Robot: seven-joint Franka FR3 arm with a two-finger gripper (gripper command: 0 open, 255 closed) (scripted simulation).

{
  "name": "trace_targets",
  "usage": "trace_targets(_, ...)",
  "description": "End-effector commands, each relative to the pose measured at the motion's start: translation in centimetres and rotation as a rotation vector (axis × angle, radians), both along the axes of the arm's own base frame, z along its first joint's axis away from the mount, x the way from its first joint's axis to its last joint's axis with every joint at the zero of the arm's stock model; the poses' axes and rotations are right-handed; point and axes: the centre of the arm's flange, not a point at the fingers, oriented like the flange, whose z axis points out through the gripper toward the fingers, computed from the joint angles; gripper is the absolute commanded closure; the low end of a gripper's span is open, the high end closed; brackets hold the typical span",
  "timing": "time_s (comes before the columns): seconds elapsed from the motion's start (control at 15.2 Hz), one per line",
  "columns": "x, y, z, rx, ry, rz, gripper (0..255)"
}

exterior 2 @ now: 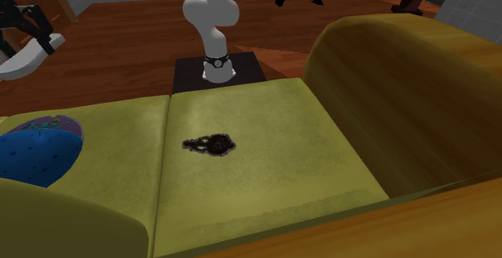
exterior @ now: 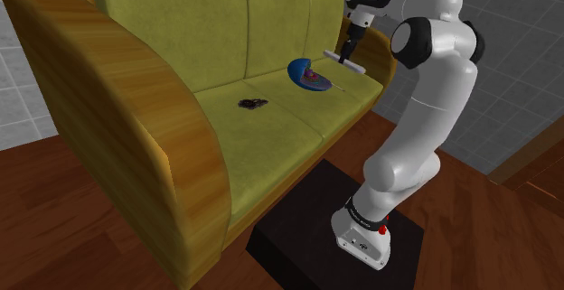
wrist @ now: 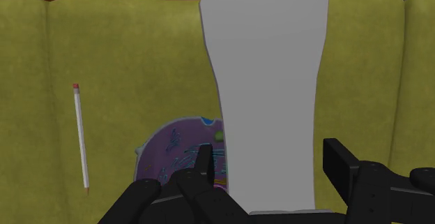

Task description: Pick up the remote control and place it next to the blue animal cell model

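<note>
The black two-finger gripper [wrist: 270,161] clasped the long, flat white remote control [wrist: 265,76]. Lowering it gently, flat beside the blue domed, purple-faced animal cell model [wrist: 174,156], seemed wisest.

Bare cushion [exterior: 276,127] between cell model [exterior: 307,74] and, seemingly, keys [exterior: 252,104].

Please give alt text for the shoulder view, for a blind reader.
The black gripper holds a pale remote control above a green sofa, close to the blue cell model. A small dark object lies on the neighbouring cushion.
</note>
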Motion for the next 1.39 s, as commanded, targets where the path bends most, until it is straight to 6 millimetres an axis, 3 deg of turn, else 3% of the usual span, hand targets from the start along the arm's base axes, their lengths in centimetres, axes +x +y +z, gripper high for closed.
trace_targets(0.0, -0.8, -2.5, 0.0, 0.0, 0.0, 0.002, 255)
trace_targets(0.59, -4.1, -14.6, 0.1, 0.0, 0.0, 0.002, 255)
trace_targets(1.32, -4.1, -14.6, -5.7, 0.0, 0.0, 0.002, 255)
